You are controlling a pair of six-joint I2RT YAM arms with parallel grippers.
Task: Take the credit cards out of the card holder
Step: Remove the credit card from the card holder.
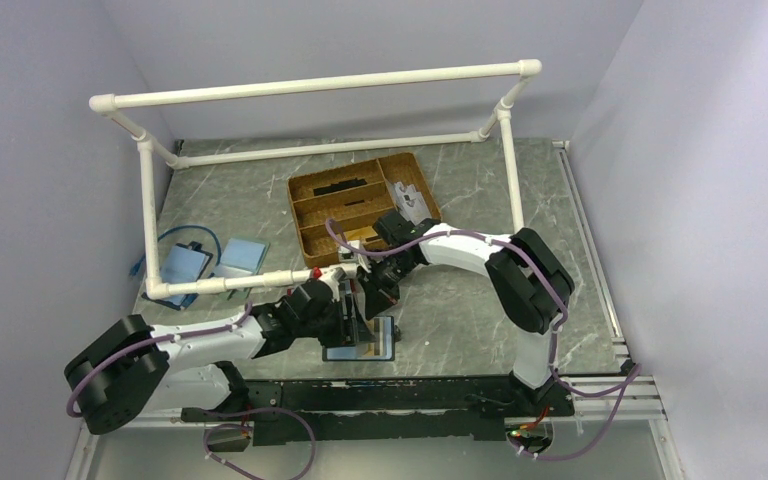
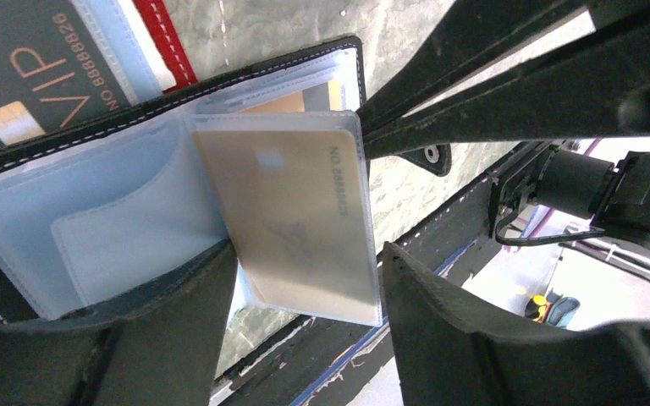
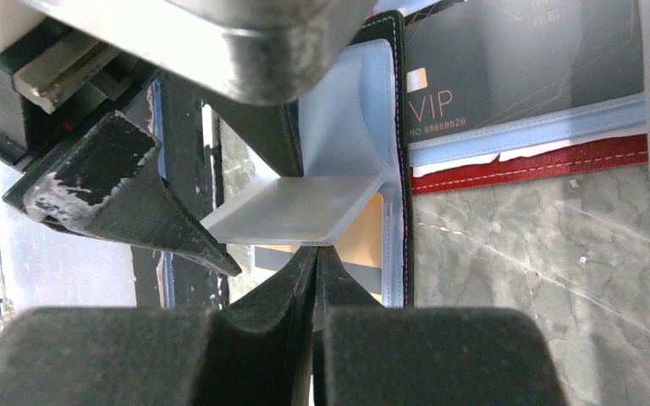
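**Top view.** Both arms meet over the near middle of the table [image 1: 460,310]. The left gripper [image 1: 343,312] and right gripper [image 1: 372,298] are tip to tip above the card holder [image 1: 380,346], which lies flat just past the arm bases. A white pipe frame [image 1: 310,85] stands around the far and left sides. Its near bar ends just beside the fingers. The wicker tray [image 1: 298,190] sits well beyond them. There is bare stone to the right of the right fingers.

**Left wrist view.** The holder is open, its black stitched edge running away from the fingers. A clear sleeve [image 2: 305,306] juts out between the left fingers [image 2: 178,338], with a gold card [image 2: 288,203] inside. The fingers stand apart. The sleeve's long edges are close to both pads, but whether they touch is not clear. The right gripper's closed tips meet the sleeve's far corner. Past the holder's edge, a dark VIP card [image 2: 17,59] lies on a red-edged wallet [image 2: 162,38].

**Right wrist view.** The right fingers are pressed together, with the tips nipping the sleeve's near edge. The sleeve is lifted level, off the holder's pockets, with a left finger on either side of it. Right of the tips comes the holder's black edge, then open stone.
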